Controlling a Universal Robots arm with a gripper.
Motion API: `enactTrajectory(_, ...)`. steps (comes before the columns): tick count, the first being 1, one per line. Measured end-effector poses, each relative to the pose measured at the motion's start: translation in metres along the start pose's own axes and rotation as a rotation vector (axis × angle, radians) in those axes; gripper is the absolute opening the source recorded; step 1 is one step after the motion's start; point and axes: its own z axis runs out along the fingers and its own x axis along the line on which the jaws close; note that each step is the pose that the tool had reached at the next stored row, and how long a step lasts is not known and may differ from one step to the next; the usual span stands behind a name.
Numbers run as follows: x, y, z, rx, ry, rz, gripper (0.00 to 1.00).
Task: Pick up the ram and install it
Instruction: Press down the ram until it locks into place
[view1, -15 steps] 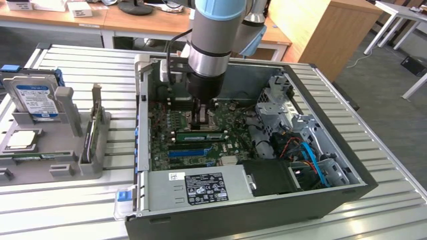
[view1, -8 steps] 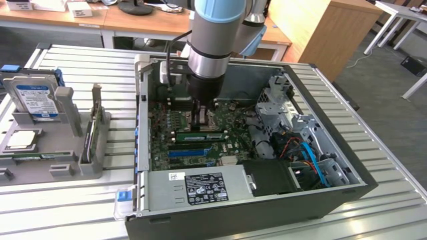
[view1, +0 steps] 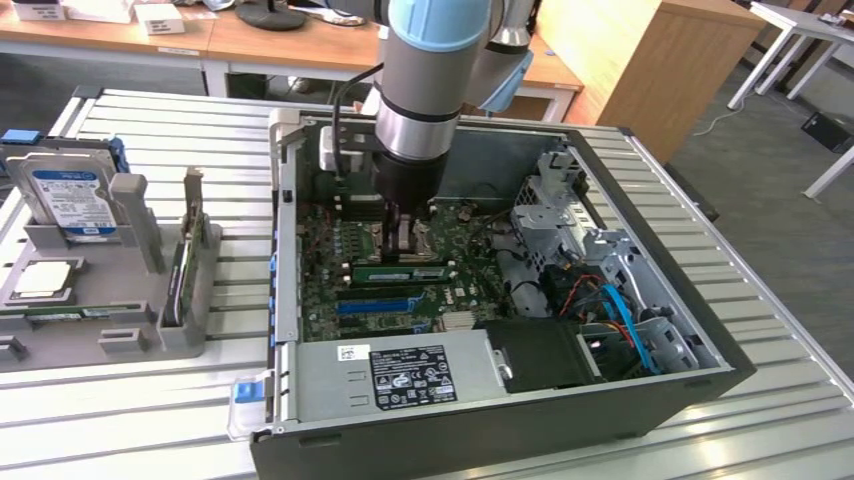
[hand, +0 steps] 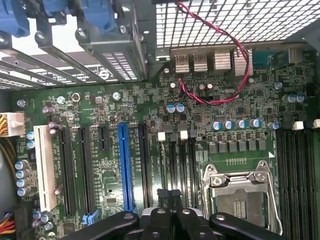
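The ram (view1: 398, 271) is a narrow green stick with a pale label. It lies level across the motherboard (view1: 461, 292), between the CPU socket (view1: 407, 243) and the long blue slot (view1: 376, 305). My gripper (view1: 400, 238) hangs straight down inside the open PC case, just behind the ram. I cannot tell whether it touches the stick. In the wrist view my gripper (hand: 169, 196) is shut, its black fingertips pressed together over the black memory slots (hand: 176, 160) beside the blue slot (hand: 124, 170) and the CPU socket (hand: 237, 197).
The case walls (view1: 286, 250) surround the arm, with a drive cage and blue cables (view1: 617, 310) on the exterior view's right. The power supply (view1: 400, 372) fills the near end. A grey parts holder (view1: 134, 290) with a hard drive (view1: 74, 200) stands on the exterior view's left.
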Motion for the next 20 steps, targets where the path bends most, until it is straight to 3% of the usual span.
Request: enactTrajectory(20, -0.0011, 0.0002, 0.0059, -0.0004, -0.0029, 0.0, 0.11)
